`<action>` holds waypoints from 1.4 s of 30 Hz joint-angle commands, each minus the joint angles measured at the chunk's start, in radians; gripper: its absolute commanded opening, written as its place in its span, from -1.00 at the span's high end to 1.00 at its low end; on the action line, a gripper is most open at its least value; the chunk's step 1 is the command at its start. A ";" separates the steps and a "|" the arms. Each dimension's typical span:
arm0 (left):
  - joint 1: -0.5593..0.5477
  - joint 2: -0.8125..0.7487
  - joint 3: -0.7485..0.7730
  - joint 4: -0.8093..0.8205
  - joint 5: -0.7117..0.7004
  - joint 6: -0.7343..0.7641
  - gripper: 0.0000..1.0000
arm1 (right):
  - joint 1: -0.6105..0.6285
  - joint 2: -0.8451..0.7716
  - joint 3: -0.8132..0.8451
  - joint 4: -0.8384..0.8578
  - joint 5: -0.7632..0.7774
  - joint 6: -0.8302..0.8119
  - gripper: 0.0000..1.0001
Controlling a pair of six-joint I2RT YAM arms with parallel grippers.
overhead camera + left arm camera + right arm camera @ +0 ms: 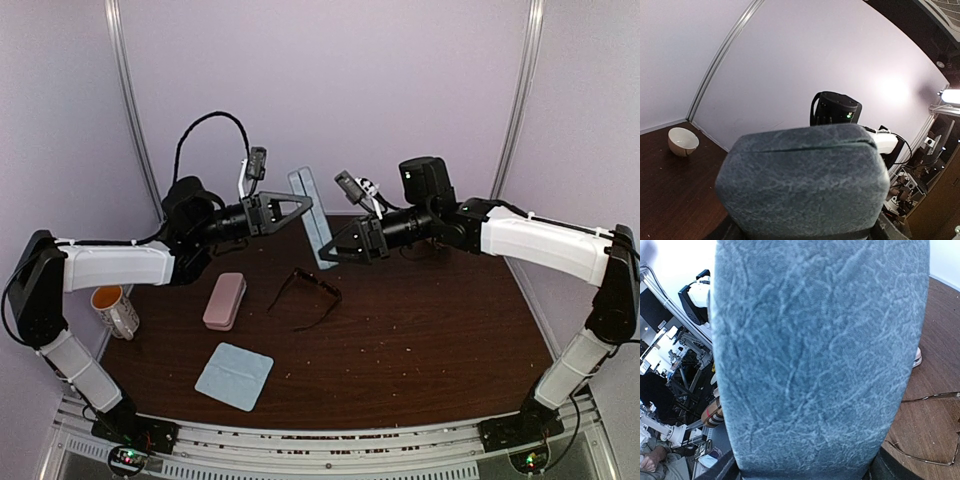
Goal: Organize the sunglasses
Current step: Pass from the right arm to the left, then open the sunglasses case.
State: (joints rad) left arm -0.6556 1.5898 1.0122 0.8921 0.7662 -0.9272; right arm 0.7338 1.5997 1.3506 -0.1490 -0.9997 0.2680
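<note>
A grey-blue oblong case (311,214) hangs tilted above the back of the table, held from both sides. My left gripper (298,207) is shut on its upper end and my right gripper (336,250) is shut on its lower end. The case's mottled shell (805,180) fills the left wrist view, and the same case (820,355) fills the right wrist view, hiding the fingertips. One pair of sunglasses (308,293), thin-framed with temples unfolded, lies on the table below the case. Its wire frame (918,456) shows at the lower right of the right wrist view.
A pink case (224,300) lies left of the glasses. A light-blue cloth (234,376) lies near the front edge. A mug (115,310) stands at the table's left edge, and a white bowl (682,141) shows in the left wrist view. Walls close in behind.
</note>
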 commanded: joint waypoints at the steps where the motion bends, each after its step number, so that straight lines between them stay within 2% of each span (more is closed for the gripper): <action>1: -0.001 0.004 0.010 0.083 0.013 0.004 0.01 | 0.004 -0.022 -0.002 0.056 -0.026 0.023 0.32; 3: 0.000 -0.001 0.001 0.087 0.017 0.002 0.21 | 0.004 -0.023 0.004 0.035 -0.014 0.014 0.06; 7: 0.000 -0.008 -0.045 0.099 0.015 0.004 0.47 | 0.003 -0.024 0.017 -0.059 0.039 -0.044 -0.46; 10: 0.000 0.000 -0.075 0.098 0.021 0.009 0.64 | -0.004 -0.020 0.037 -0.140 0.086 -0.087 -0.73; 12: 0.000 0.002 -0.097 0.085 0.024 0.034 0.82 | -0.011 -0.013 0.063 -0.195 0.126 -0.105 -0.98; 14: -0.001 -0.002 -0.122 0.061 0.018 0.066 1.00 | -0.020 0.000 0.109 -0.275 0.178 -0.139 -0.99; 20: -0.007 -0.026 -0.160 -0.048 -0.021 0.157 1.00 | -0.025 0.053 0.212 -0.417 0.215 -0.205 -0.99; 28: -0.046 -0.060 -0.137 -0.243 -0.091 0.302 1.00 | -0.008 0.103 0.235 -0.407 0.162 -0.196 -1.00; 35: -0.072 -0.077 -0.128 -0.321 -0.124 0.364 1.00 | 0.007 0.118 0.228 -0.428 0.158 -0.219 -0.94; 42: -0.081 -0.083 -0.124 -0.328 -0.127 0.364 1.00 | 0.009 0.126 0.224 -0.427 0.165 -0.222 -0.84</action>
State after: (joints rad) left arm -0.7288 1.5452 0.8532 0.5213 0.6495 -0.5892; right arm 0.7383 1.7157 1.5555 -0.5728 -0.8326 0.0566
